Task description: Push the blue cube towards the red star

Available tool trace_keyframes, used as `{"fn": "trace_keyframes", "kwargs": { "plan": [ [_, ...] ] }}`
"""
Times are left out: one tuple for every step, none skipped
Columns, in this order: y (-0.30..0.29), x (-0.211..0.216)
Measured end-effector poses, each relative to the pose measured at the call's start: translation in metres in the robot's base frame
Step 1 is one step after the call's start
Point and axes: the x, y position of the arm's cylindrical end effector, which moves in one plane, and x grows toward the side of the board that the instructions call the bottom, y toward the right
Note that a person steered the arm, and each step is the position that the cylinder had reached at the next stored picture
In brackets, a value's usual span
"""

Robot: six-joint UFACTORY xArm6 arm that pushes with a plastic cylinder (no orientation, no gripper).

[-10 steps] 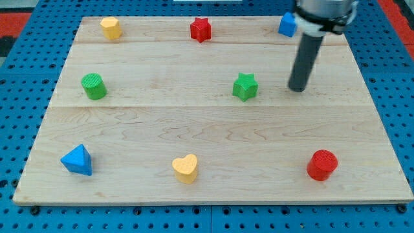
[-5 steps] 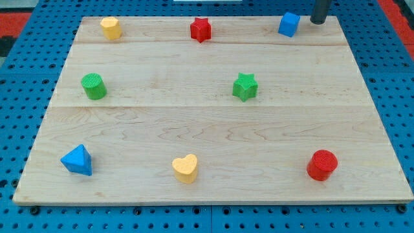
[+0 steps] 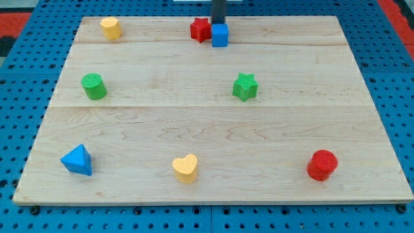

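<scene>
The blue cube [image 3: 220, 35] sits near the view's top on the wooden board [image 3: 207, 129], touching the right side of the red star [image 3: 200, 29]. My dark rod comes down from the view's top edge, and my tip [image 3: 218, 24] stands just behind the blue cube, at the red star's upper right. Only the rod's lower part shows.
Also on the board: a yellow block [image 3: 110, 28] at top left, a green cylinder [image 3: 94, 86] at left, a green star [image 3: 245, 86] right of centre, a blue triangle [image 3: 77, 160] at bottom left, a yellow heart [image 3: 185, 168] at bottom centre, a red cylinder [image 3: 322, 164] at bottom right.
The blue cube has slid from the board's top right leftward to rest against the red star. My rod swept up to the top right, then left along the top edge.
</scene>
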Motion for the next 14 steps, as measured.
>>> {"fn": "trace_keyframes", "kwargs": {
  "plan": [
    [0.022,-0.015],
    [0.042,-0.023],
    [0.085,-0.023],
    [0.097,-0.023],
    [0.101,-0.023],
    [0.101,-0.023],
    [0.082,-0.023],
    [0.095,-0.023],
    [0.160,-0.017],
    [0.153,-0.017],
    [0.128,-0.024],
    [0.080,-0.020],
    [0.007,-0.017],
    [-0.023,-0.007]
  ]
}}
